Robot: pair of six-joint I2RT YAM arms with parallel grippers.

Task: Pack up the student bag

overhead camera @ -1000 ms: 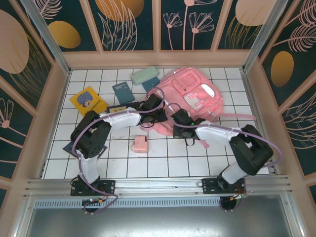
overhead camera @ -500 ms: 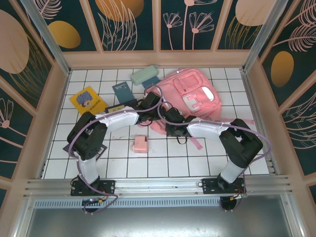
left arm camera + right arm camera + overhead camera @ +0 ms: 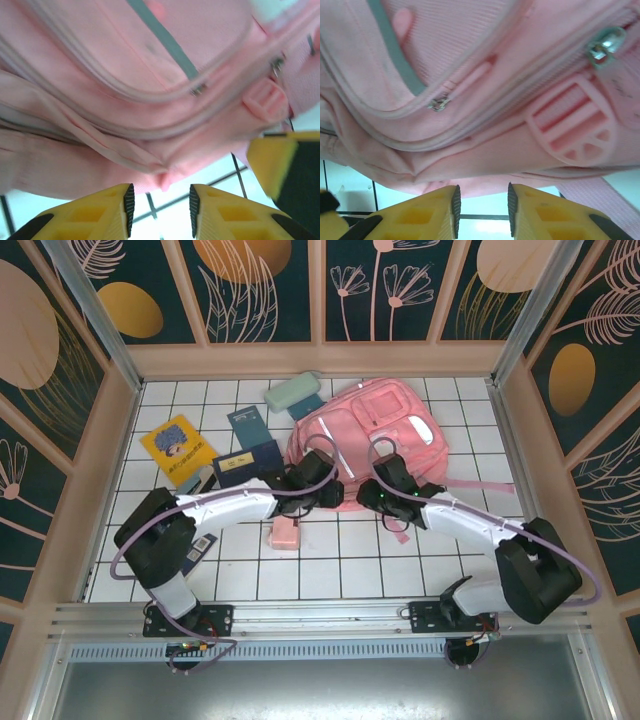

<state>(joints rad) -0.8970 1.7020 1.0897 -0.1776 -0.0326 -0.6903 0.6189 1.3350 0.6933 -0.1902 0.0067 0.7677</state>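
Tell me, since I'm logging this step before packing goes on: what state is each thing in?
student bag: lying flat, front up, visible zips closed
left gripper: fingers apart, holding nothing
right gripper: fingers apart, holding nothing
green case: closed, lying flat
yellow book: closed, cover up
small pink box: lying flat on the table

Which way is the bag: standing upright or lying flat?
Lying flat: the bag sprawls across the table, its front pockets facing the overhead camera.
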